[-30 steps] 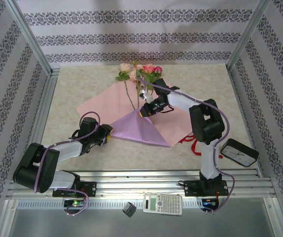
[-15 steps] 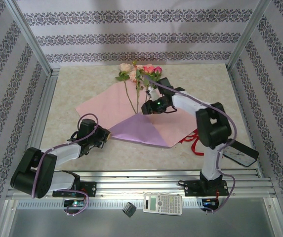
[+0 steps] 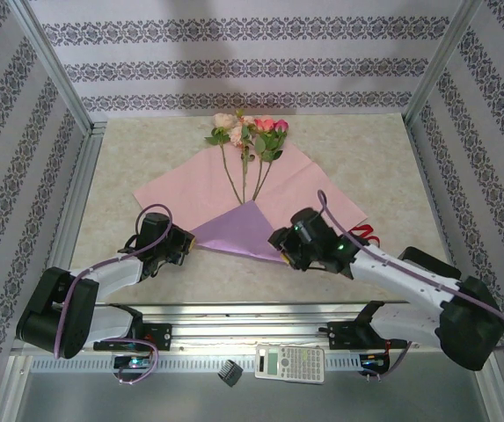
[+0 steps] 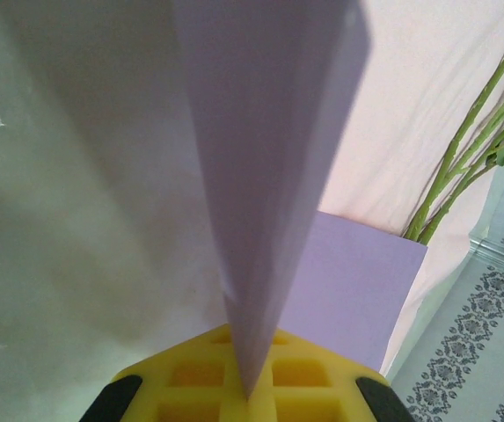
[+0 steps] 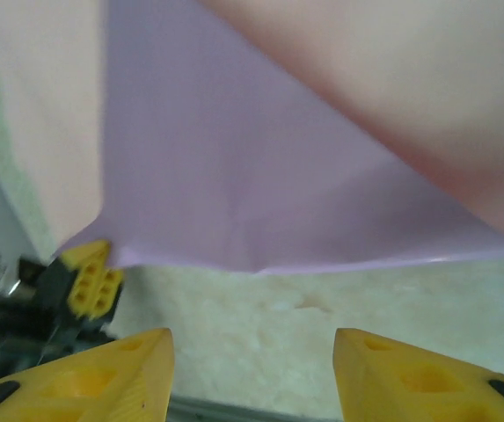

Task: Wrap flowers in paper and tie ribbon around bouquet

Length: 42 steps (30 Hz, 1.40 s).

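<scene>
Left claw: the left claw is shut on the near left corner of the paper. The thin edge runs between its yellow pads.
Right claw: the right claw is open wide and holds nothing. It is held up over the table, just by the near right edge of the purple flap.
Flowers: the flowers lie on the paper with the blooms past the far edge. The stems point toward the arms, and their ends go under the flap.
Ribbon: the ribbon lies by the right side of the paper, partly behind the right arm.
Step now: I think it is folding the paper over the stems.
Do it well: grab the flap edge only, not the stems. Lift a little and pull slow, so the flowers do not roll.
Paper: thin, bendy and creased, pink on top and purple under. It may tear or slip.
Stems: long, thin and round.
Ribbon: red, narrow and curly.
</scene>
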Motion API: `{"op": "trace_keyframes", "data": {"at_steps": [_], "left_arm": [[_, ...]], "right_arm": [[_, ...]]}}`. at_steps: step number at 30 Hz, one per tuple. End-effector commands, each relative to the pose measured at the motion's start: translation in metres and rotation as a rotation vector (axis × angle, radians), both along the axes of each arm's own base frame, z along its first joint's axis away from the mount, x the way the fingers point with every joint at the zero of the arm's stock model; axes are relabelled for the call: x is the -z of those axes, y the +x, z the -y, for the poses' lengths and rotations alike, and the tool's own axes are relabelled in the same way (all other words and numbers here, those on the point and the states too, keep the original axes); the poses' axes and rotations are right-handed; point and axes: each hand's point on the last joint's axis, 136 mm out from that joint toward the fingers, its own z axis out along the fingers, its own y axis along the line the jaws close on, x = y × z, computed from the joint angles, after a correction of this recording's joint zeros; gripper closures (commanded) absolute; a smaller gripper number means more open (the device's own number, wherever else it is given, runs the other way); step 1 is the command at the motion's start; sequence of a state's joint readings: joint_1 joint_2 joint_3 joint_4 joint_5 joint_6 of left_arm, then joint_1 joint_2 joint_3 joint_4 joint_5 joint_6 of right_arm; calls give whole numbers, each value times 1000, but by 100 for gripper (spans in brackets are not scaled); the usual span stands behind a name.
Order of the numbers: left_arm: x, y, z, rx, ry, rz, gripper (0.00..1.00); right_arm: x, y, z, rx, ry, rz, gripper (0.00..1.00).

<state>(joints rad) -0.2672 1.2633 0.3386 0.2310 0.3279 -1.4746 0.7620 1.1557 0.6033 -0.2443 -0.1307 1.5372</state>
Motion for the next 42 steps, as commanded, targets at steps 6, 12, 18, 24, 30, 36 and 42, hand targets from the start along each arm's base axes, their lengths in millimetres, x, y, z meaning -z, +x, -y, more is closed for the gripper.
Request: {"op": "trace_keyframes", "data": {"at_steps": [6,12,18,24,30,36,42], "left_arm": [[8,-1,2,-8,-11,-33,100],[7,2,4,1,-15,-31,100],[8,1,4,2,-15,-38,100],[10,0,4,5,-11,-46,100],[10,-2,1,-8,-5,-54,100],[7,-1,-1,-23,-9,-56,100],[9,0,5,-13,-42,-72,100]], "right_arm": [[25,18,-19,331,184,-60,50],[44,16,-8,391,139,-48,53],[56,14,1,428,104,-5,54],[63,17,12,462,67,45,68],[56,33,29,448,-33,140,100],[45,38,55,373,-153,154,100],[48,36,60,357,-157,129,100]]}}
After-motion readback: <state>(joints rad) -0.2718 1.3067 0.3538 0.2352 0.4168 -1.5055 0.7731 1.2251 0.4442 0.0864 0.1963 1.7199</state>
